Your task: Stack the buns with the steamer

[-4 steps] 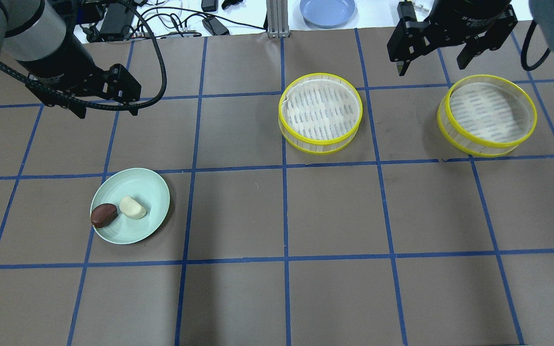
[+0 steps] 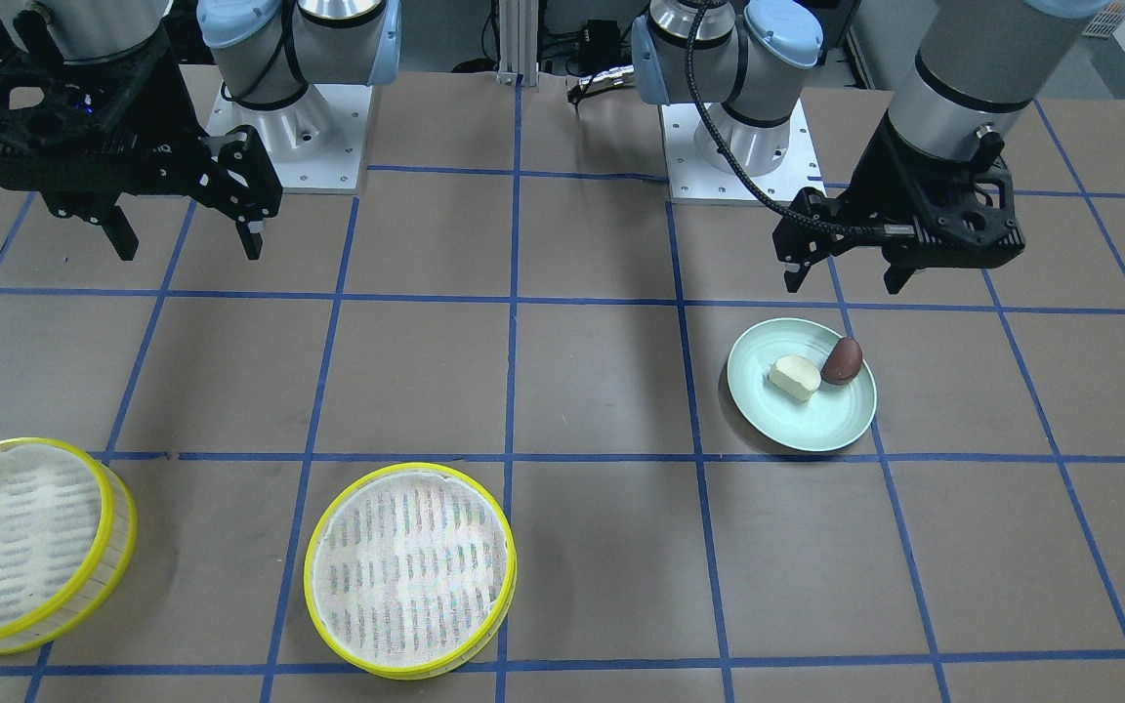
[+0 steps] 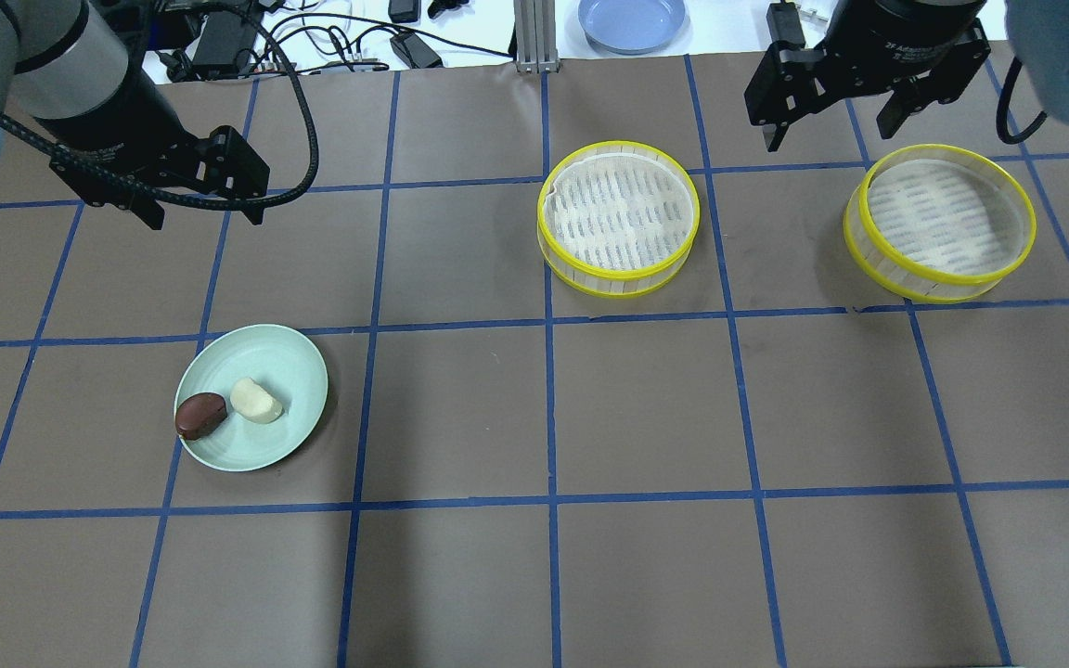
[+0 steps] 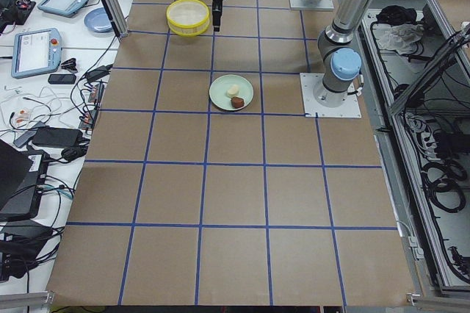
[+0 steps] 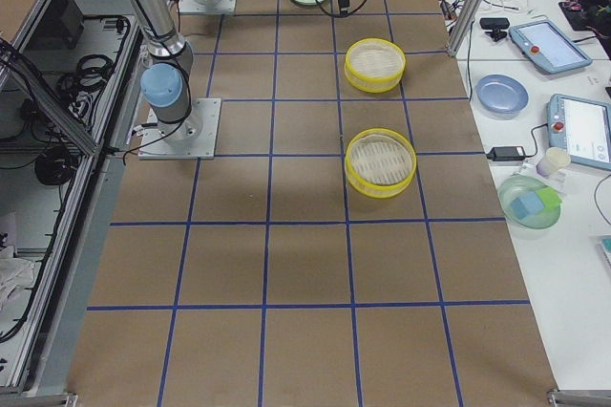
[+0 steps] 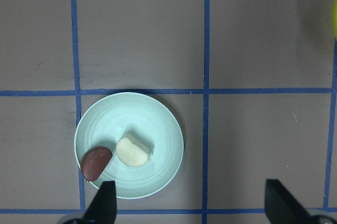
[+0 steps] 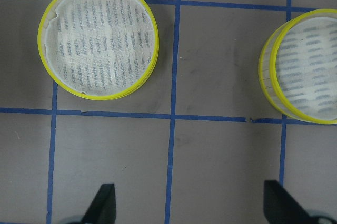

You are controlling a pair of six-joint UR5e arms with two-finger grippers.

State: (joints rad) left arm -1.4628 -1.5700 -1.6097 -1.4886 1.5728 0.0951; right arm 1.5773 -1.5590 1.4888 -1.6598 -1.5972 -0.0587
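Watching right hand (image 3: 827,137) stay near top edge, left hand (image 3: 206,221) barely shift; both spread, empty. Buns (image 3: 256,401) untouched on plate (image 3: 298,357), lower left; your stacking not begun.

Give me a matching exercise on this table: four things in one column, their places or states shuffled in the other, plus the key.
Things:
1. dark brown bun
2. pale green plate
3. steamer tray nearer the plate
4. left pincer

Places or states:
a. open, holding nothing
b. empty, mesh floor bare
c. lies by the plate's rim
d. carries the cream bun

Pairs: 1-c, 2-d, 3-b, 4-a.
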